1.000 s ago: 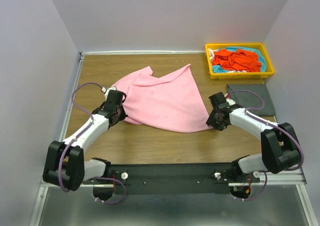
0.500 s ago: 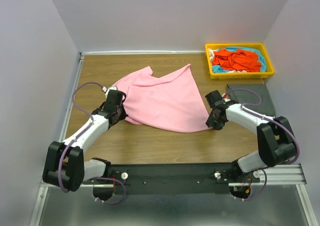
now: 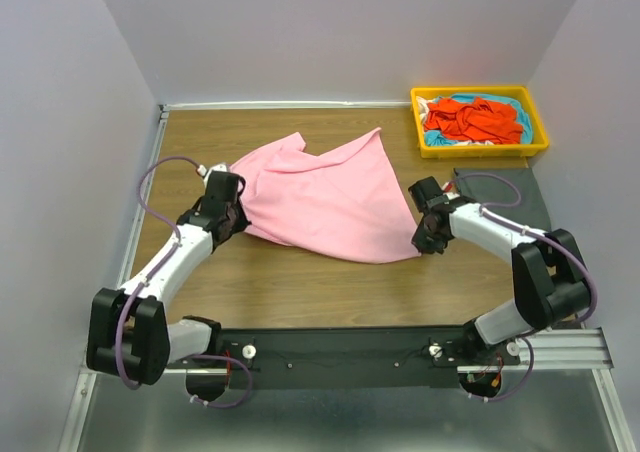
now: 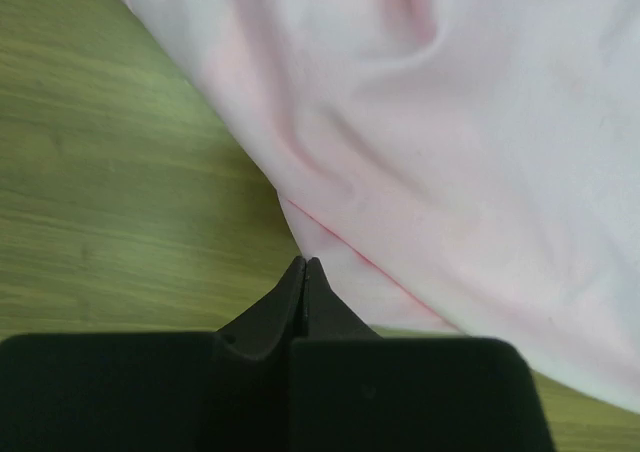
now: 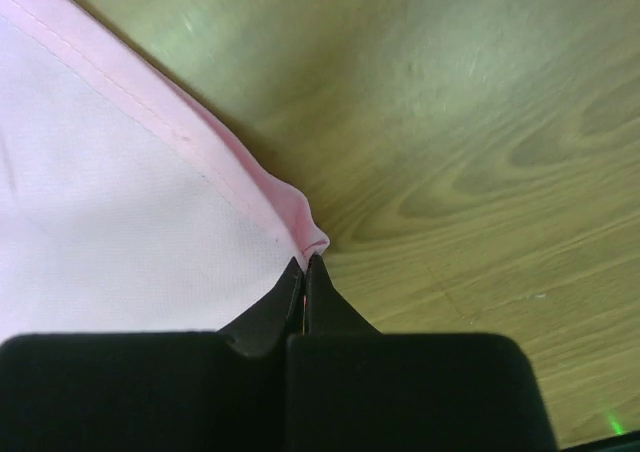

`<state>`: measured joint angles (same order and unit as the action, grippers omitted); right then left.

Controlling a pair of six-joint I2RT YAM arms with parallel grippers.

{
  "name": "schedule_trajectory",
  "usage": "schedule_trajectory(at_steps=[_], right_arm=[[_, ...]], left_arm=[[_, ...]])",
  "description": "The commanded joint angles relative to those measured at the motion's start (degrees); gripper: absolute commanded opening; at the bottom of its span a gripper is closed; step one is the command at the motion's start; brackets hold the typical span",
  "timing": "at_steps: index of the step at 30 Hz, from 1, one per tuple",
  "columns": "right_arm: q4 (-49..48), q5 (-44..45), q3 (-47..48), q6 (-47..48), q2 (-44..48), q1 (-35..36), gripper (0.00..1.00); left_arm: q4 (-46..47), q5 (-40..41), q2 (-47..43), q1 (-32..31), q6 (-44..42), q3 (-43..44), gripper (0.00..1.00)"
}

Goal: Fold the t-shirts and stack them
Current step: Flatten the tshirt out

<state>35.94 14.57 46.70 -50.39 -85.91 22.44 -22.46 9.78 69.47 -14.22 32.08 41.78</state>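
Note:
A light pink t-shirt [image 3: 325, 197] lies spread and rumpled on the wooden table. My left gripper [image 3: 232, 219] is shut on its near left edge; the left wrist view shows the jaws pinched on the pink t-shirt [image 4: 440, 162]. My right gripper [image 3: 426, 240] is shut on its near right corner, whose hem [image 5: 300, 227] bunches at the tips. A folded dark grey t-shirt [image 3: 510, 197] lies flat at the right, under the right arm. An orange-red t-shirt [image 3: 470, 120] lies crumpled on a turquoise t-shirt [image 3: 517, 112] in the tray.
The yellow tray [image 3: 482, 149] stands at the back right corner. Grey walls close the table on three sides. Bare wood [image 3: 330, 287] runs between the pink shirt and the arm bases.
The left gripper has drawn the pink shirt's near edge a little away from the bases. The left gripper moved slightly up; the right gripper hardly moved.

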Motion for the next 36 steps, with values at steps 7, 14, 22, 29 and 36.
schedule_trajectory(at_steps=[7,14,22,29,36], right_arm=[[1.94,10.83,36.06,15.05,-9.71,-4.32,0.01],[1.76,10.13,64.37,22.79,-14.28,-8.81,0.01],[0.71,9.61,71.87,33.07,-4.64,-9.16,0.01],[-2.28,2.23,62.3,41.24,12.41,-9.16,0.01],[-2.55,-5.25,57.11,45.12,21.83,-9.16,0.01]], left_arm=[[-8.11,3.49,9.88,16.13,-8.87,38.86,0.0],[-12.96,4.02,18.59,21.86,-7.47,75.52,0.0],[-6.64,2.44,10.17,23.71,-12.2,83.47,0.0],[-1.97,2.44,-2.76,23.62,-17.74,80.73,0.0],[-2.24,6.3,-5.4,19.85,-23.27,84.61,0.0]])
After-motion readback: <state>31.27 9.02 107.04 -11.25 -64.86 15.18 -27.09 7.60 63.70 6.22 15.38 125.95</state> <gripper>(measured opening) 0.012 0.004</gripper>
